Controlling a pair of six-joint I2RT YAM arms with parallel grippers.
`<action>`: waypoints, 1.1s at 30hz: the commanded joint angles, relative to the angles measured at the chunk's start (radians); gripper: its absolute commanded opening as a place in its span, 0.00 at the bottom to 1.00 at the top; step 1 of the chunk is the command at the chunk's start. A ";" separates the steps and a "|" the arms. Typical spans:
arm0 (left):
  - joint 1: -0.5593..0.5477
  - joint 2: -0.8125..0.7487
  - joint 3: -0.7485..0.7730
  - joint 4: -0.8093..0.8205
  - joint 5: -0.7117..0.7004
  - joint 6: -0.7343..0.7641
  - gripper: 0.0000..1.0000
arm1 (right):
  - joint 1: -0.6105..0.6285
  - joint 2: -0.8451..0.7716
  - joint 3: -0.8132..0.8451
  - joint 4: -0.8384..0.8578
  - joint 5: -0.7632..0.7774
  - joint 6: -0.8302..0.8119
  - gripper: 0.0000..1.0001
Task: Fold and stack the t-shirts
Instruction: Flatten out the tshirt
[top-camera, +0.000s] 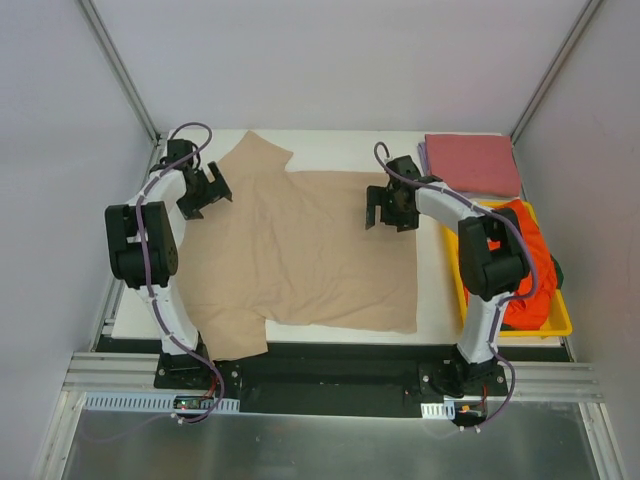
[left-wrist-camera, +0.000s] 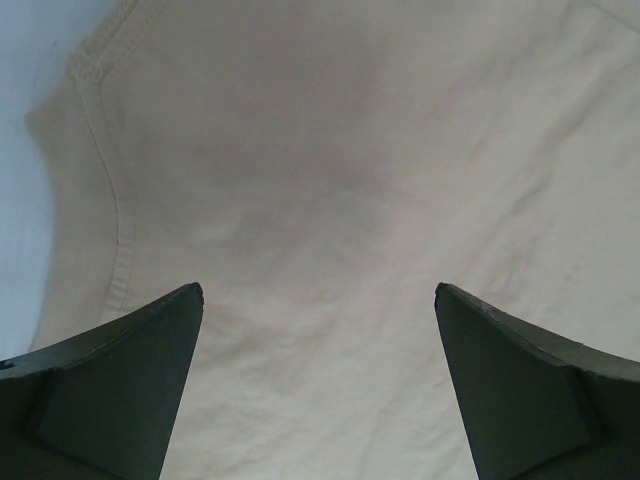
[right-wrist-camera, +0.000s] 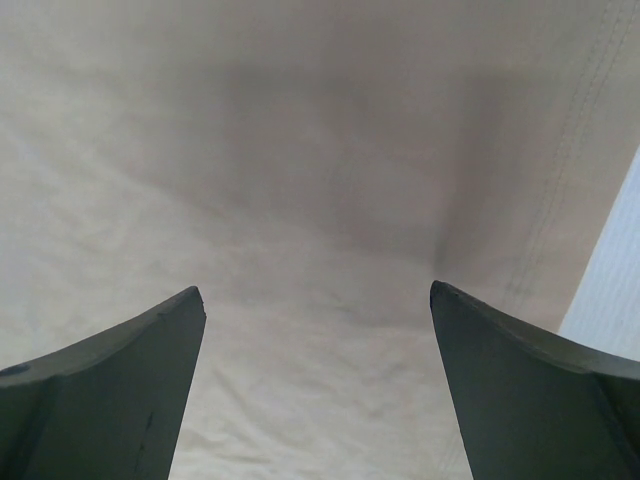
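The tan shirt (top-camera: 300, 250) lies spread flat across the middle of the table (top-camera: 340, 150), sleeves toward the left and hem toward the right, not yet folded. A pink shirt (top-camera: 470, 163) sits folded at the far right corner, and an orange shirt (top-camera: 526, 223) is bunched in the tray (top-camera: 555, 325) on the right. By that layout, the step in hand looks like the start of the tan shirt's first fold, with both arms set up to grasp along its far edge. The left arm (top-camera: 150, 240) holds its jaws over the far left shoulder area. In the left wrist view they are open and empty above the cloth, with a stitched edge and bare table just to their left. The right arm (top-camera: 490, 260) holds its jaws near the far hem corner, also open with nothing between them, the double-stitched hem and the table just to their right. Whether either set touches the cloth I cannot tell. The next move likely calls for both to descend, pinch both layers near the edge, close together, then lift and carry that edge evenly toward the near side so the fold lands straight.
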 joint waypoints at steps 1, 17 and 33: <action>0.008 0.074 0.120 -0.069 0.005 -0.010 0.99 | -0.045 0.088 0.097 -0.058 -0.023 0.025 0.96; 0.013 0.478 0.602 -0.195 0.068 -0.049 0.99 | -0.157 0.414 0.567 -0.218 -0.144 0.017 0.96; 0.015 0.380 0.696 -0.212 0.131 -0.063 0.99 | -0.179 0.408 0.742 -0.246 -0.177 -0.052 0.96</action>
